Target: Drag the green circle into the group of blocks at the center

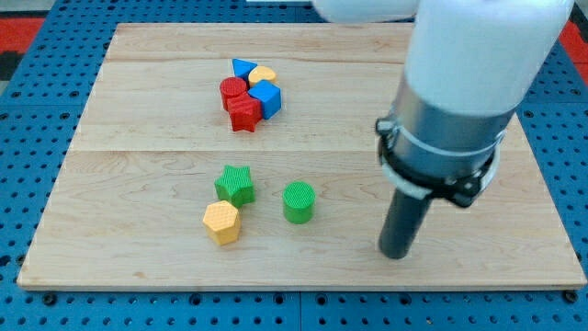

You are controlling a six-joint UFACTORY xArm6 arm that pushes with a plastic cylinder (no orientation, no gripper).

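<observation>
The green circle (299, 201) stands on the wooden board (129, 165), low and near the middle. My tip (396, 255) rests on the board to the circle's right and slightly lower, about a hundred pixels away, touching no block. The group of blocks sits near the view's top centre: a blue triangle (243, 67), a yellow heart (264, 74), a blue cube (267, 97), a red cylinder (232, 92) and a red star (244, 115), all pressed together. A green star (235, 184) and a yellow hexagon (221, 222) lie left of the circle.
The arm's wide grey and white body (459, 101) hangs over the board's right side and hides that part. A blue pegboard (28, 138) surrounds the board.
</observation>
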